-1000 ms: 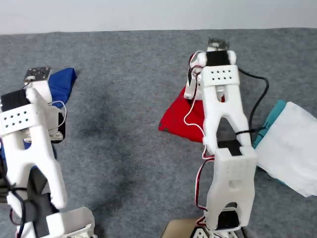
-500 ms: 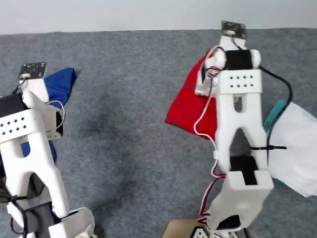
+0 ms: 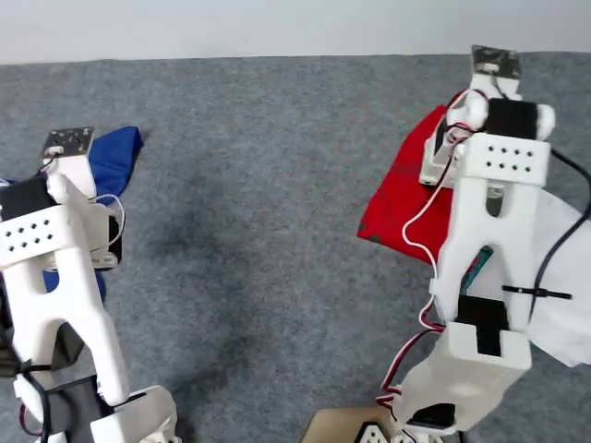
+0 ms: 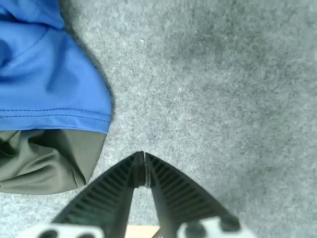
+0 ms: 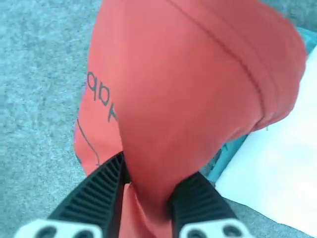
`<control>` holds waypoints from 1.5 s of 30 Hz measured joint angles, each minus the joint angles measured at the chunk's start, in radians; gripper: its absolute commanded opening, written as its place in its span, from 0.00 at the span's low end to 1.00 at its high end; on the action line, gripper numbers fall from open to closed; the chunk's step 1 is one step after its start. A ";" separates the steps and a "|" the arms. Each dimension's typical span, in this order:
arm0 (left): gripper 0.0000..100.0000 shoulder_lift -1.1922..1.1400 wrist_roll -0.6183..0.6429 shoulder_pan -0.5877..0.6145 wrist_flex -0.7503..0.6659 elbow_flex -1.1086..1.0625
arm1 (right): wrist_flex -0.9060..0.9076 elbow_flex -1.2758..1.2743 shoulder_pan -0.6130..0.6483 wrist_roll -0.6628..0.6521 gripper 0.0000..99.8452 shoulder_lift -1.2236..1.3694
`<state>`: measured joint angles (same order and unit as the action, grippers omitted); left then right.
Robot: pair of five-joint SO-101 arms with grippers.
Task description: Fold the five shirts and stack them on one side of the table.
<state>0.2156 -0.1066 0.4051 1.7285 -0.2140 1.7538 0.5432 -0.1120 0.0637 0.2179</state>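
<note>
Red shirt (image 3: 402, 198) in right tool (image 5: 147, 178), farther right than before

Rough grey felt covers the table (image 3: 249, 185). The red shirt (image 5: 188, 89) and blue shirt (image 4: 44, 74) are soft matt cloth; the left gripper (image 4: 144, 159) is ribbed black plastic.

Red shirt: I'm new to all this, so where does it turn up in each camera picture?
High view: the red shirt sits right of centre, next to the white shirt.
Right wrist view: the red shirt spreads across the middle and top, pinched in the right gripper.
Left wrist view: this camera faces the blue shirt instead.
Shared landmark: the white shirt beside the red one.
</note>
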 measured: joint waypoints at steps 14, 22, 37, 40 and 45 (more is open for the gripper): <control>0.01 0.000 0.000 0.000 0.000 0.000 | 0.000 0.000 -0.005 -0.003 0.01 -0.120; 0.01 0.000 0.000 0.000 0.000 0.000 | 0.002 -0.057 -0.048 -0.031 0.01 -0.120; 0.01 0.000 0.000 0.000 0.000 0.000 | 0.002 -0.094 -0.325 -0.242 0.01 -0.120; 0.01 0.000 0.000 0.000 0.000 0.000 | 0.002 -0.094 -0.367 -0.272 0.01 -0.120; 0.01 0.000 0.000 0.000 0.000 0.000 | 0.002 -0.094 -0.417 -0.305 0.01 -0.120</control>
<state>0.2156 -0.1066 0.4051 1.7285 -0.2140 1.7553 0.4496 -0.5294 -0.2417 0.0982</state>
